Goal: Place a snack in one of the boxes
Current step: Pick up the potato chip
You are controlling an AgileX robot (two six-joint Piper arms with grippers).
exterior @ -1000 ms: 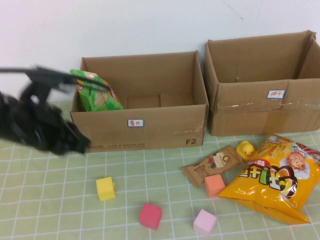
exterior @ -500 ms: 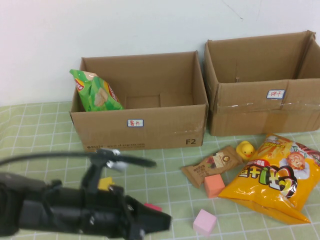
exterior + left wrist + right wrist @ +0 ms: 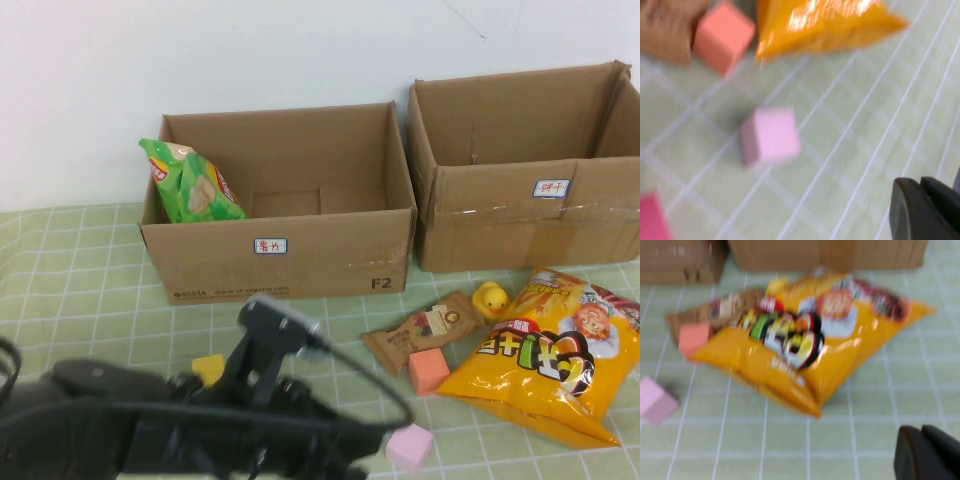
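Two brown cardboard boxes stand at the back, the left box point(image 3: 320, 255) and the right box point(image 3: 500, 220). A green snack bag point(image 3: 190, 185) leans inside the left box. On the mat in front of the right box lie a large orange chips bag point(image 3: 545, 355) and a brown snack bar point(image 3: 420, 330). My left arm point(image 3: 150, 430) stretches low across the front left. My left gripper point(image 3: 921, 181) is shut and empty, hovering near the pale pink cube point(image 3: 771, 135). My right gripper point(image 3: 921, 432) is shut and empty, hovering over the mat near the orange chips bag point(image 3: 820, 340).
A yellow rubber duck point(image 3: 490, 298) sits by the snack bar. Foam cubes lie on the green grid mat: yellow point(image 3: 208, 368), salmon point(image 3: 428, 370) and pale pink point(image 3: 410, 447). A magenta cube point(image 3: 650, 220) shows in the left wrist view.
My left arm has swung from beside the left box down and right across the front of the table, now covering the magenta cube in the high view.
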